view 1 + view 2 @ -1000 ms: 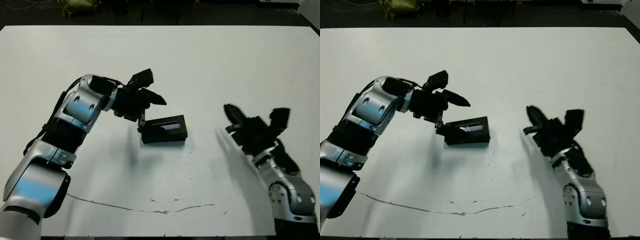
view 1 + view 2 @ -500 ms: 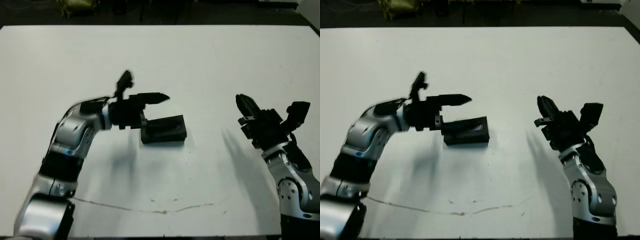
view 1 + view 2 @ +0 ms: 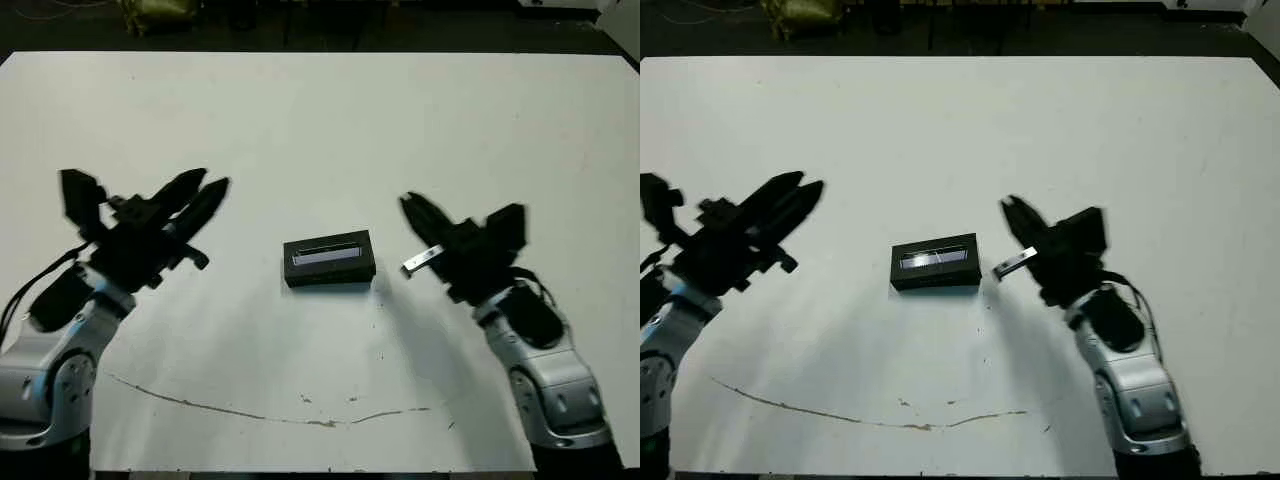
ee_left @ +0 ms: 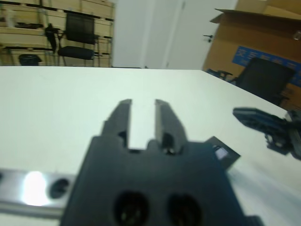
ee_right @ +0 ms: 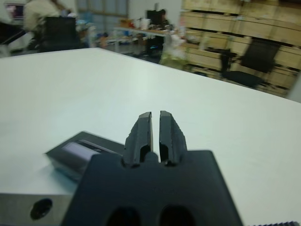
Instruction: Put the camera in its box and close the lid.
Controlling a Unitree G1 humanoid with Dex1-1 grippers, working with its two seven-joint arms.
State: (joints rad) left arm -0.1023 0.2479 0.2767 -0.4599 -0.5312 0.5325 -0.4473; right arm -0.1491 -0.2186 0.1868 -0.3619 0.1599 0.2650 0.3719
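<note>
Head view: box [image 3: 329, 262] shut under lid [image 3: 327, 254], mid-table. Left gripper [image 3: 200, 192] slightly parted, empty. Right gripper [image 5: 155, 132] nearly closed, empty, beside box.

Right claw [image 5: 155, 123] with fingers [image 5: 141, 129] nearly together, a thin gap between. Closed box, lid [image 5: 81, 151] with pale strip on top, resting on white tabletop [image 5: 94, 89] beside them.

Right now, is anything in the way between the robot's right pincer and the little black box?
No. Only bare white table lies between the right pincer and the box, which sits with its lid on.
</note>
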